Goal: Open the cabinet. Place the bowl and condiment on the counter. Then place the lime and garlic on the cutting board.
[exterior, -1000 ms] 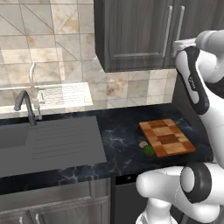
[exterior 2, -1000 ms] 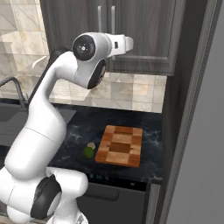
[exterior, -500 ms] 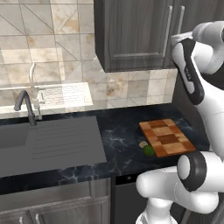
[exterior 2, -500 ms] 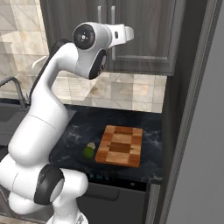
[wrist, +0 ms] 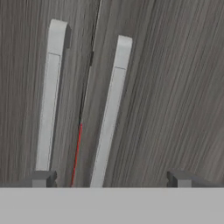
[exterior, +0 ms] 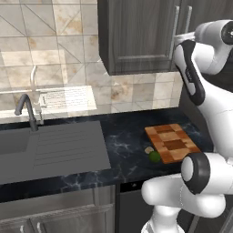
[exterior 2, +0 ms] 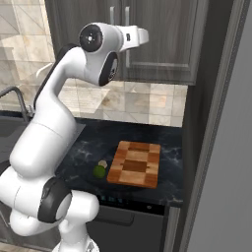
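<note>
Here the cabinet (wrist: pixel 166 87) handles stand between the wide-spread fingers (wrist: pixel 41 178), untouched.

Even soft rendered light, slightly blurry, faint shadows

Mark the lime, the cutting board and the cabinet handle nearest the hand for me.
lime (exterior: pixel 154 156): left base view, top of the green fruit.
cutting board (exterior 2: pixel 135 164): right base view, middle of the checkered top.
handle (wrist: pixel 107 118): hand view, mid-length of the silver bar between the open hand's fingertips.
</note>
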